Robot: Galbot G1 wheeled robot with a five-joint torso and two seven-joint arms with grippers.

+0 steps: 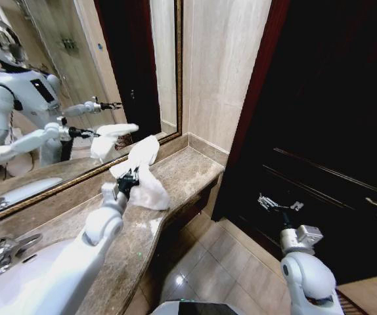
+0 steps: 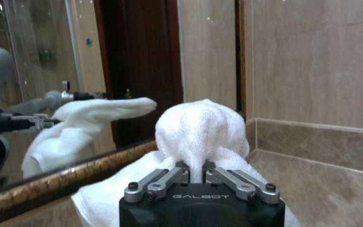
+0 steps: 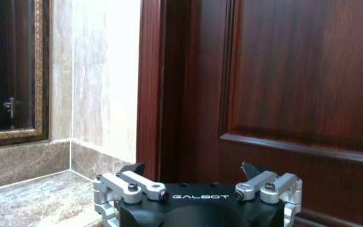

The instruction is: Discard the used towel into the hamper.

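Observation:
A crumpled white towel [image 1: 148, 178] lies on the marble counter [image 1: 192, 172] close to the mirror, one end pulled upward. My left gripper [image 1: 128, 181] is shut on that towel; in the left wrist view its fingers [image 2: 168, 176] pinch the raised fold of the towel [image 2: 197, 127]. Off to the right, my right gripper [image 1: 277, 203] hangs open in the air in front of the dark door, nothing between its fingertips [image 3: 132, 169]. The hamper is partly in view in the mirror.
A gold-framed mirror [image 1: 77, 85] backs the counter and reflects the robot and towel. A sink with a chrome faucet [image 1: 4, 249] sits at the near left. A dark wooden door [image 1: 333, 118] stands to the right, with tiled floor [image 1: 201, 262] below the counter edge.

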